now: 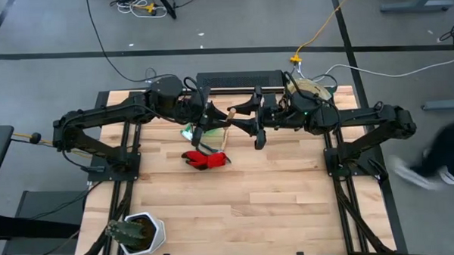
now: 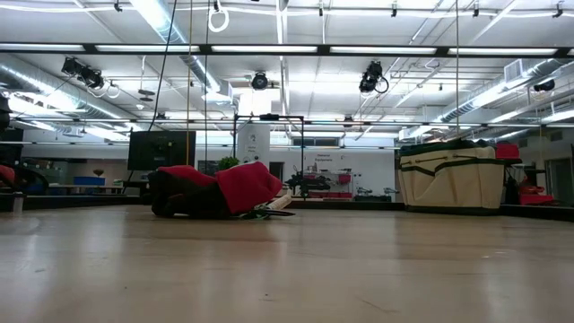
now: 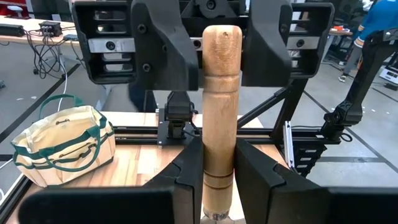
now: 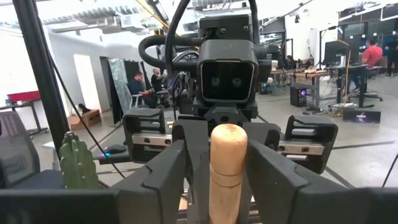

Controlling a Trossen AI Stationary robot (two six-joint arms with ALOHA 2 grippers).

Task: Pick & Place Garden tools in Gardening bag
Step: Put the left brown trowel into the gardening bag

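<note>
My left gripper [image 3: 219,177] is clamped on the wooden handle [image 3: 221,112] of a hand tool, held upright above the far centre of the table [image 1: 252,195]. My right gripper [image 4: 217,177] faces it with its fingers either side of the same handle; whether they grip it I cannot tell. The red glove [image 1: 204,158] lies just nearer, on the table. The gardening bag [image 3: 62,144] stands at the far right edge.

Red glove [image 1: 205,158] — beige, green-trimmed bag [image 3: 63,145] — tan wooden handle [image 3: 221,112]
</note>
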